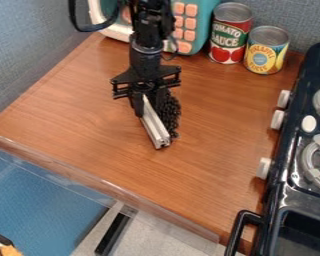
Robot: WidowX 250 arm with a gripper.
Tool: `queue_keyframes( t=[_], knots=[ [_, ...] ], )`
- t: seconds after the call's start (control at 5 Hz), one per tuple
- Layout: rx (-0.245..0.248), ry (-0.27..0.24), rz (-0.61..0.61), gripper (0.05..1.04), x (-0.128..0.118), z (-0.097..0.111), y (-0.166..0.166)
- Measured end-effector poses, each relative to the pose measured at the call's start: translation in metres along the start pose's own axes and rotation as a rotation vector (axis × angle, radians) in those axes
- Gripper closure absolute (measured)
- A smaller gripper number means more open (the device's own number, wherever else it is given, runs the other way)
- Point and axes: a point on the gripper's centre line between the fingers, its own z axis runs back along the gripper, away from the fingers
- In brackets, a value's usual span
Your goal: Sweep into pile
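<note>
Your tool [147,101] grips the metal bar [155,126] near one end, leaving its length free, probably so you can push the dark bits [170,113] bunched alongside it on the bench [82,110].

Bright, diffuse light lays a soft sheen on the brown wood-grain counter [89,110]; glints edge the glossy black stove [295,194], right.

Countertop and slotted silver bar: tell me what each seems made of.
The countertop looks like wood or wood-look laminate with a satin finish, judging by its brown grain. The slotted bar seems to be dull aluminium, given its silvery grooved profile.
</note>
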Motion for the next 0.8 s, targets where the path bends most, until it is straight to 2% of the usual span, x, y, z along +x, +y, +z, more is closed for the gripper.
queue_keyframes(
  t=[0.6,0.8],
  knots=[
    [-0.005,0.009,0.022,0.75,0.005,-0.001,-0.02],
    [-0.006,0.031,0.03,0.75,0.002,0.001,-0.02]
  ],
)
